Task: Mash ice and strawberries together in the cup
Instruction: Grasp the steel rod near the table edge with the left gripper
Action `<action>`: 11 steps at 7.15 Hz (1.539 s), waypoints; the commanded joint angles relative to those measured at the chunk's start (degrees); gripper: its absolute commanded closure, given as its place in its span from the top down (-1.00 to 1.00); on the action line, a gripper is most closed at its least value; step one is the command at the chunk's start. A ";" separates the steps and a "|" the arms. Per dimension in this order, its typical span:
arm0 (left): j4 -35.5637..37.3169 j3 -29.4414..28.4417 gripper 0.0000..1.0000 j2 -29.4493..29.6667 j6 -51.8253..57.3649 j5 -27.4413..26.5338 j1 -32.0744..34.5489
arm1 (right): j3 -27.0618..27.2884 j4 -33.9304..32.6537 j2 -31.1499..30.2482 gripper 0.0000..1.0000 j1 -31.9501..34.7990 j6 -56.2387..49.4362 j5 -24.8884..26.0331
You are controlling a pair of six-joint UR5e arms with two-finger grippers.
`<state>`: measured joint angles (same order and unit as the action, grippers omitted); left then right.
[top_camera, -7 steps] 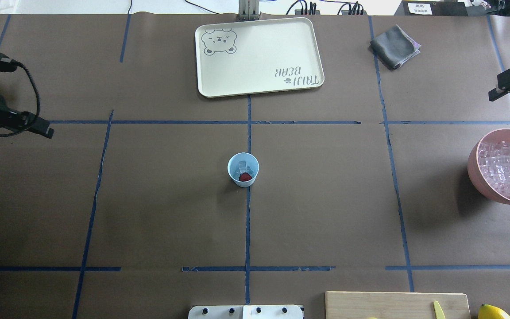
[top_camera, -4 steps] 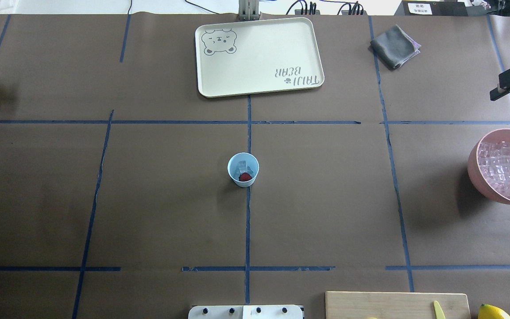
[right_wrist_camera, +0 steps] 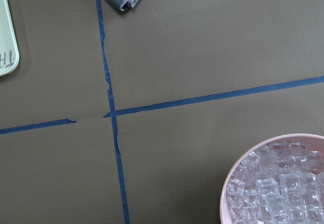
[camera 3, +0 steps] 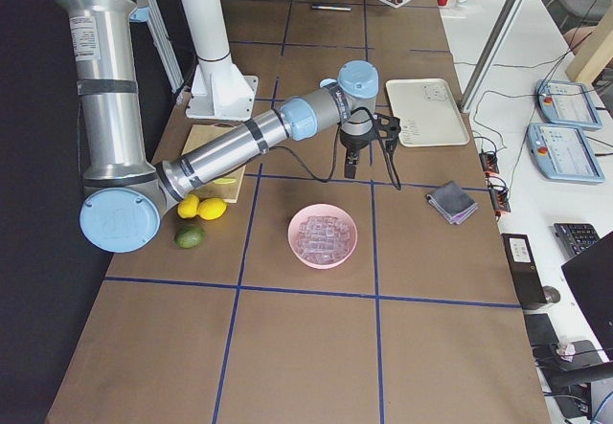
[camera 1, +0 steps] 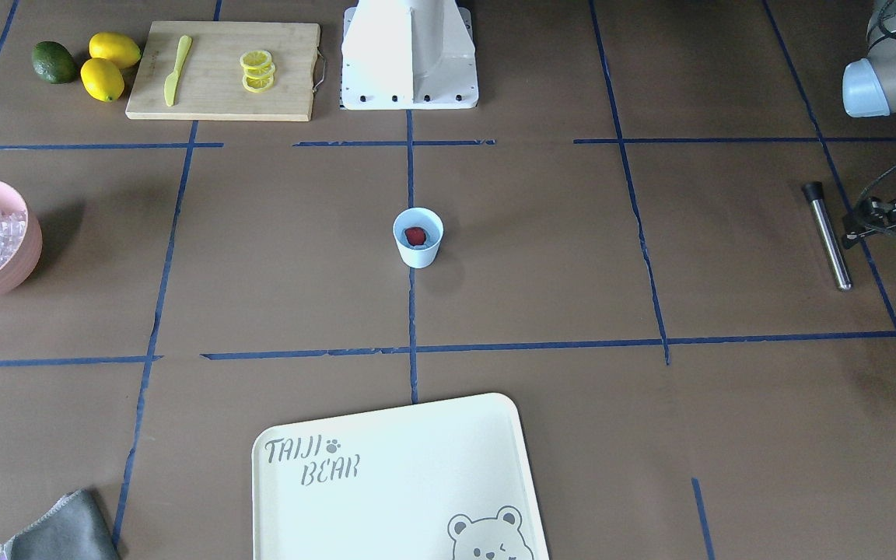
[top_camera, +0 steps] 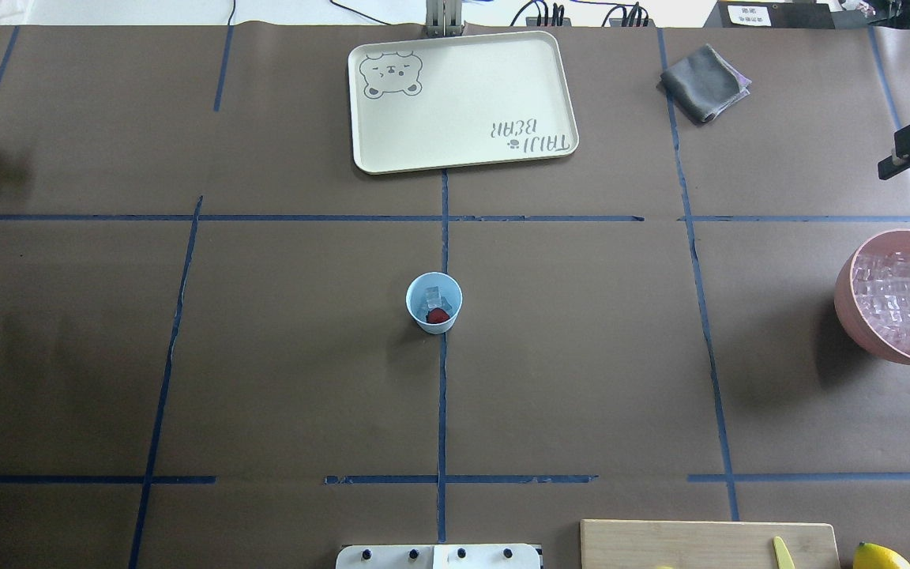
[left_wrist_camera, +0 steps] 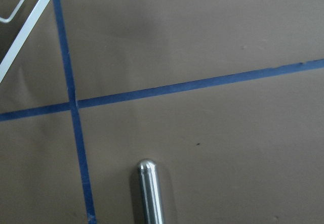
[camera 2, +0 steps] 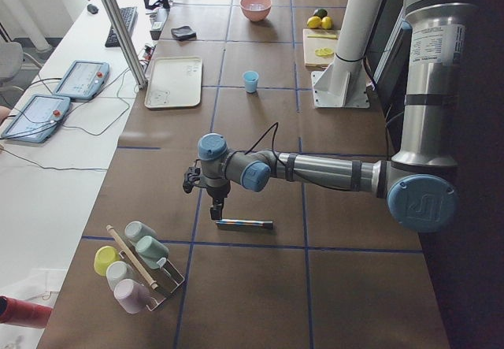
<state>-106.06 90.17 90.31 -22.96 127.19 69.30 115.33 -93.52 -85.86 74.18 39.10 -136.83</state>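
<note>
Overhead exterior: blue cup (top_camera: 412, 300), red strawberry (top_camera: 439, 315), clear ice (top_camera: 432, 297) inside

The table (top_camera: 281, 379) is brown, crossed by a grid of blue tape lines (top_camera: 441, 395). The cup (camera 1: 418, 255) is pale blue, with a red strawberry (top_camera: 438, 316) and clear ice (top_camera: 432, 297) inside. The bowl (top_camera: 846, 300) is pink. The tray (top_camera: 463, 95) is cream with a grey bear (top_camera: 390, 74) and grey lettering (top_camera: 532, 136). The cloth (top_camera: 705, 82) is grey, the lemons (camera 1: 102, 79) yellow, the rod (camera 1: 827, 237) silver.

"TAIJI BEAR" with a small paw print is printed on the cream tray (camera 1: 417, 482), beside a drawn bear face.
</note>
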 commanded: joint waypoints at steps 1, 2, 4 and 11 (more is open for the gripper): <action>0.07 -3.41 0.86 0.39 -0.86 3.21 -1.26 | 0.25 0.00 -0.09 0.99 -0.09 0.01 -0.01; -0.02 -5.25 0.86 0.57 -1.03 4.37 -2.66 | 0.25 0.00 -0.18 0.99 0.00 -0.07 -0.01; -0.99 -7.02 0.86 1.19 -1.21 4.38 -4.17 | 0.42 0.00 -0.27 0.99 -0.09 0.01 -0.01; -1.07 -8.96 -0.29 1.18 -1.12 4.38 -5.14 | 0.34 0.00 -0.09 0.99 -0.18 0.01 0.08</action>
<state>-107.14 81.31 91.47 -24.08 131.64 64.20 115.66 -93.51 -86.00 74.03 39.11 -136.76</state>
